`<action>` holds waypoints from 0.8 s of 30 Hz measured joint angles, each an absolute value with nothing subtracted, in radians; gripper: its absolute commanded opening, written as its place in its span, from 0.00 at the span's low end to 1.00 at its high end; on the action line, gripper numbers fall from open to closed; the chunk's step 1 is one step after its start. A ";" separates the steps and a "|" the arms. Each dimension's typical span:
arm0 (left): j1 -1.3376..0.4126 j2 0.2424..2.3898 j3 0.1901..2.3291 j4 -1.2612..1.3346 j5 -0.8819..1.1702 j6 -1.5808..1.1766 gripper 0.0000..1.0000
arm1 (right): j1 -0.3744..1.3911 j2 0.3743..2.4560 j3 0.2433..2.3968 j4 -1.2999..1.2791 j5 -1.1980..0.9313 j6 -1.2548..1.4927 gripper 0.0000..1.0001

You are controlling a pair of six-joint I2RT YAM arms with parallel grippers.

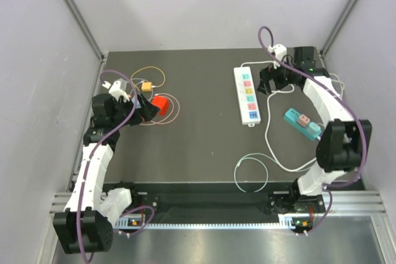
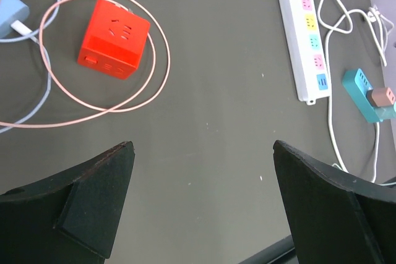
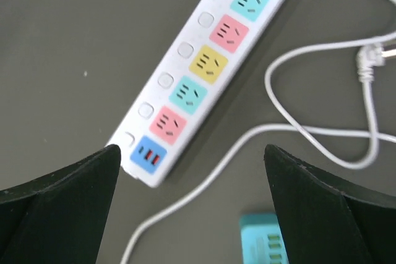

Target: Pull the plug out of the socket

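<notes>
Hovering beside the long white plastic power strip (image 3: 204, 69), the right pincer (image 3: 192, 153) is gaping empty, apparently because the white corded plug (image 3: 371, 60) is lying free; the left pincer (image 2: 203, 146) is gaping empty too.

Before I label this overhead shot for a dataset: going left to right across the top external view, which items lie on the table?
small orange block → red cube socket → white power strip → teal power strip
</notes>
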State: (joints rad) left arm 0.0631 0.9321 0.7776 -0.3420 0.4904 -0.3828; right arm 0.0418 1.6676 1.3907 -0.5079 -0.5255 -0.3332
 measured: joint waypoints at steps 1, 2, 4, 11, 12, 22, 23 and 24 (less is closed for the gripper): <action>0.063 0.932 0.773 -0.342 0.494 -0.383 0.99 | 0.040 1.633 1.387 -0.554 -0.505 -0.381 0.98; 0.063 0.932 0.770 -0.342 0.498 -0.383 0.99 | 0.036 1.605 1.387 -0.593 -0.482 -0.422 0.98; 0.063 0.931 0.763 -0.337 0.506 -0.387 0.99 | 0.028 1.550 1.388 -0.660 -0.423 -0.500 0.98; 0.063 0.914 0.720 -0.322 0.529 -0.398 0.99 | -0.072 1.505 1.396 -0.874 -0.181 -0.735 0.96; 0.063 0.913 0.718 -0.321 0.534 -0.399 0.99 | -0.083 1.514 1.397 -0.901 -0.152 -0.761 0.95; 0.063 0.912 0.716 -0.315 0.550 -0.413 0.99 | -0.128 1.685 1.394 -0.982 -0.050 -0.846 0.83; 0.063 0.912 0.716 -0.315 0.551 -0.413 0.99 | -0.128 1.695 1.390 -0.981 -0.046 -0.848 0.82; 0.063 0.912 0.716 -0.315 0.553 -0.414 0.99 | -0.128 1.703 1.385 -0.981 -0.043 -0.850 0.81</action>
